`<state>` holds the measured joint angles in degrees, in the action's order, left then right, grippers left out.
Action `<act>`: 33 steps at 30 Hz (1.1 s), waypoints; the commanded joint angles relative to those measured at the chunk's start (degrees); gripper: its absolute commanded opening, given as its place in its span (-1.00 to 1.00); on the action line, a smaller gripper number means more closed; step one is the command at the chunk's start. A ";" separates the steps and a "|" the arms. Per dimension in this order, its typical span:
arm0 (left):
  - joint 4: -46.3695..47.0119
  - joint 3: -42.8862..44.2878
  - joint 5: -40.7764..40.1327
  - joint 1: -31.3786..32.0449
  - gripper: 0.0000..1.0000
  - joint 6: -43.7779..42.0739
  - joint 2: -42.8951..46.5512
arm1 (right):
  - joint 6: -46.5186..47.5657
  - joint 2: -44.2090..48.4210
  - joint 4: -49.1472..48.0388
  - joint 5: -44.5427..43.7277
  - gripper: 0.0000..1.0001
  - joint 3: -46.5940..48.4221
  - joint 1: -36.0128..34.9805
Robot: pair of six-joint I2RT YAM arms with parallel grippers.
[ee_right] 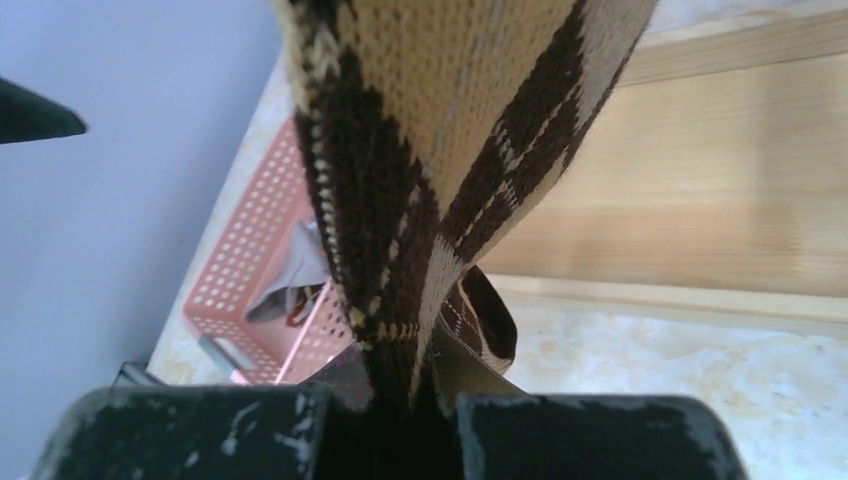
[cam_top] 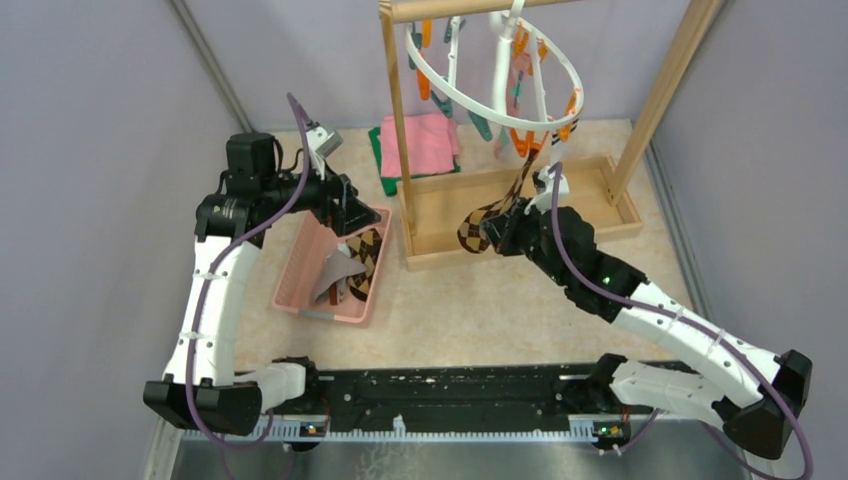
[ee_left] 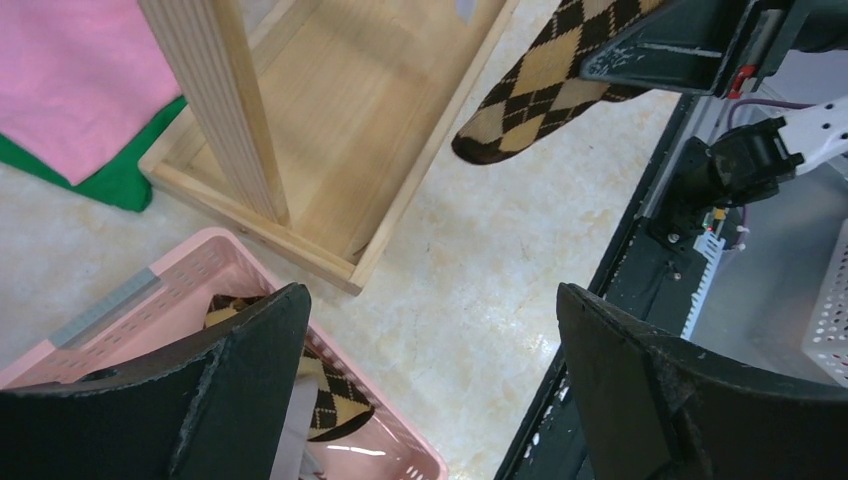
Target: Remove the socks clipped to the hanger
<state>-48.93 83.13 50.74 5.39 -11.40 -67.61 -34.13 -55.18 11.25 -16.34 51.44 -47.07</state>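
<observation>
The white ring hanger (cam_top: 495,88) hangs from the wooden rack with orange and teal clips below it. One brown-and-tan argyle sock (cam_top: 512,195) stretches from a clip down to my right gripper (cam_top: 497,232), which is shut on its lower part. In the right wrist view the sock (ee_right: 440,120) runs up out of the closed gripper (ee_right: 415,400). My left gripper (cam_top: 355,215) stands open and holds nothing, over the pink basket (cam_top: 300,270). An argyle sock (cam_top: 366,255) and a grey sock (cam_top: 335,275) lie in the basket. The left wrist view shows the left gripper (ee_left: 430,385) wide open and the held sock (ee_left: 540,90).
The wooden frame rack (cam_top: 520,215) has a tray base and upright posts, one post (ee_left: 215,100) close to the left gripper. Folded pink and green cloths (cam_top: 425,145) lie behind the basket. The black base rail (cam_top: 450,395) runs along the near edge. Grey walls stand on both sides.
</observation>
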 commanded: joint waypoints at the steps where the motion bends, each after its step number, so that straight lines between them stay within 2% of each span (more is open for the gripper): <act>1: 1.39 -0.79 6.89 -0.20 0.98 -0.32 1.41 | -2.05 -1.08 -6.39 1.34 -1.00 3.14 -3.05; 7: 3.85 -3.68 12.91 0.16 0.98 0.40 1.90 | -3.93 -6.01 -13.30 1.47 -1.00 4.63 -6.76; 17: 5.66 -3.97 12.10 5.69 0.98 -4.94 0.63 | -2.33 -12.96 -23.51 -5.64 -1.00 10.13 -15.01; 21: 6.21 -4.42 8.20 12.19 0.98 -8.91 0.93 | -2.97 -13.17 -28.68 -7.68 -1.00 9.64 -16.45; 24: 7.34 -5.13 5.59 16.17 0.98 -9.47 1.01 | -4.06 -13.89 -28.76 -7.20 -1.00 10.29 -16.61; 33: 13.22 -6.55 1.44 19.36 0.95 -7.02 -0.18 | -9.20 -14.48 -31.02 -3.62 -1.00 7.81 -16.65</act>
<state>-41.32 77.69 53.58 23.40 -17.52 -67.26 -40.60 -69.21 -15.25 -22.04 58.54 -63.00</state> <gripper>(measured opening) 0.989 0.023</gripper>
